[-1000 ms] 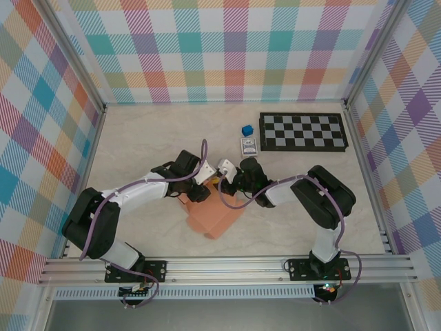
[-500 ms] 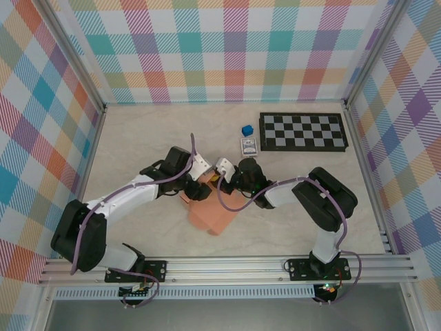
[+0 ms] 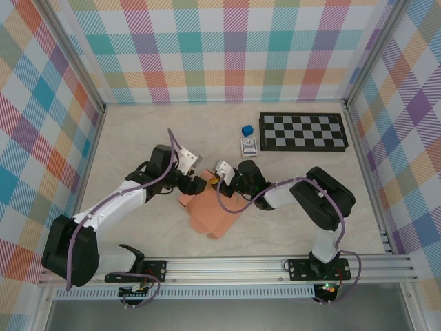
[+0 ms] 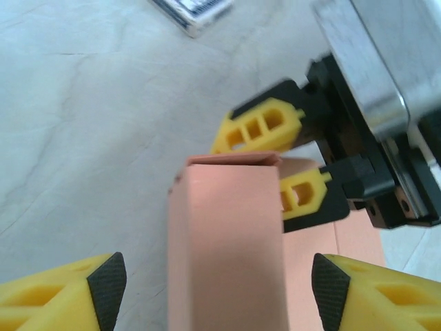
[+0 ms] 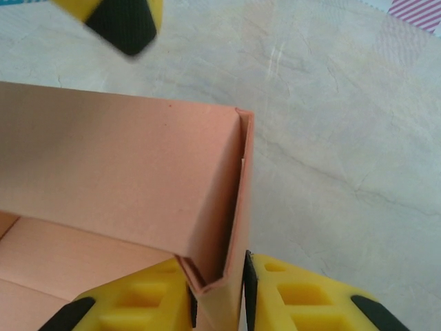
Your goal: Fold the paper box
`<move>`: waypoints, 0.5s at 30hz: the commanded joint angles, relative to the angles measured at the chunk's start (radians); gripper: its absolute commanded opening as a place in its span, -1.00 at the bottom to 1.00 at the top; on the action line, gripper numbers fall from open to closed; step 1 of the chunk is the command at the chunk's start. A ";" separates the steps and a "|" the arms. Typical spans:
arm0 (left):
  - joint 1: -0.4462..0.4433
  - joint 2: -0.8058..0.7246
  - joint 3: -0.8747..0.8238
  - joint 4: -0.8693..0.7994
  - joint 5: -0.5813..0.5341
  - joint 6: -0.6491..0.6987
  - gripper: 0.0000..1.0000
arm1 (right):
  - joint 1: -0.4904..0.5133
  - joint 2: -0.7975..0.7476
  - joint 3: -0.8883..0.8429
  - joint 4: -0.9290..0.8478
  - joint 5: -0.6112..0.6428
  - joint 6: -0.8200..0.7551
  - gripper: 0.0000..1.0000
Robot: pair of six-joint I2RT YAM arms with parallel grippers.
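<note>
The paper box (image 3: 215, 210) is found near the middle of the table (image 3: 138, 145), slightly toward 6 o'clock, and well apart from the checkered board (image 3: 303, 132) at its 2 o'clock. A raised corner at the box's 12 o'clock end is clenched by the right gripper (image 5: 217, 276), with one yellow finger pressed on each face of the thin wall. This grip is judged to be there so that the upright wall is held from dropping flat while another flap is worked. The left gripper (image 4: 220, 293) is released. Its fingers are spread wide at 8 and 4 o'clock of its own view, and bare gaps are left on both sides of the standing part, so nothing is touched. It is judged to be placed for closing on or pressing a side. The box is seen as thin salmon-orange card, only half formed: two walls are stood up and joined at a creased corner, while a flat panel is laid out toward 6 o'clock, not yet folded up.
</note>
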 commanded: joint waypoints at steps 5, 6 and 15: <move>0.085 -0.110 -0.144 0.184 -0.079 -0.398 0.39 | 0.005 0.048 0.023 0.025 -0.015 0.041 -0.48; 0.097 -0.134 -0.171 0.208 -0.098 -0.447 0.39 | 0.006 0.051 0.021 0.029 -0.015 0.042 -0.47; 0.098 -0.055 -0.166 0.180 -0.053 -0.513 0.25 | 0.014 0.101 0.036 0.139 -0.037 0.075 -0.36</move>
